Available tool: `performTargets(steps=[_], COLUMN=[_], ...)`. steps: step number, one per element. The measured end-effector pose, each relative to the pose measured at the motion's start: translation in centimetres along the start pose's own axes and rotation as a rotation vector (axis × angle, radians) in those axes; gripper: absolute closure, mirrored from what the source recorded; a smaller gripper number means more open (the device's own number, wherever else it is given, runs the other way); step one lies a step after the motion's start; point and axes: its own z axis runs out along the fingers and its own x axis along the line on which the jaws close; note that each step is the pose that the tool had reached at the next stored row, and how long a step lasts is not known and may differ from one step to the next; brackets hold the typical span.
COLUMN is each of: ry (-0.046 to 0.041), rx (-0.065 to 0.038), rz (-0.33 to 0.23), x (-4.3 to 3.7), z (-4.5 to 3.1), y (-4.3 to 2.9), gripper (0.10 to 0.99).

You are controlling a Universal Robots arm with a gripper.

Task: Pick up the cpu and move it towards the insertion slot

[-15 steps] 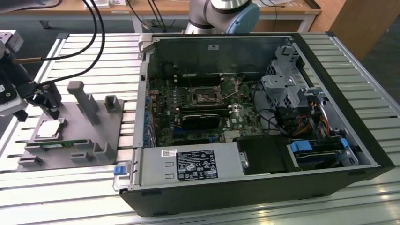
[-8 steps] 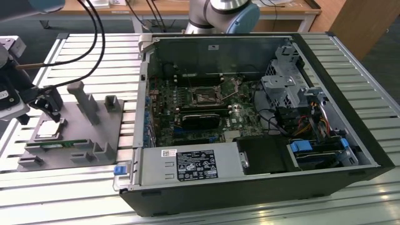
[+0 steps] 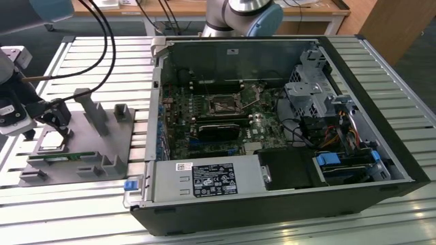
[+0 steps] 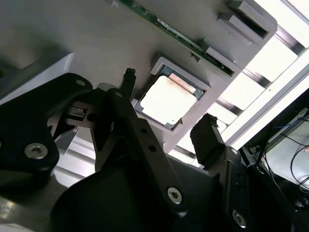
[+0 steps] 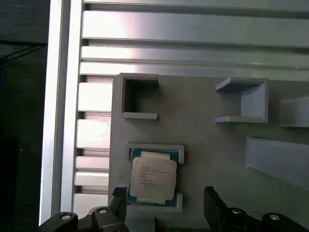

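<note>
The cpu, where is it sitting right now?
The cpu lies in its recessed holder on the grey fixture plate at the exterior view's left, outside the computer case, flanked by the open gripper in both wrist views.

Holder lips [image 5: 155, 147] wall two cpu [image 5: 153, 180] edges — the other two sides lie open.

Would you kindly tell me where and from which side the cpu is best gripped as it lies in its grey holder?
Grip the cpu by the two opposite edges left free by the lips of the grey holder, coming straight down from above: it lies flat, and the lips block the other two edges. The open tool hangs astride those free edges.
</note>
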Motion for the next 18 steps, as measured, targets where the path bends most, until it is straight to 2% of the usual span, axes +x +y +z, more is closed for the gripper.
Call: performTargets(steps=[7, 11, 14, 18], ry=[-0.0001, 0.0001, 0.0000, 0.0000], rx=[0.000, 0.000, 0.006, 0.007], rz=[0.000, 0.001, 0.001, 0.001], x=[0.08, 0.18, 0.18, 0.19], z=[1.26, 1.47, 1.54, 1.73], y=[0.01, 0.04, 0.06, 0.29], gripper=[0.353, 0.353, 0.353, 0.353])
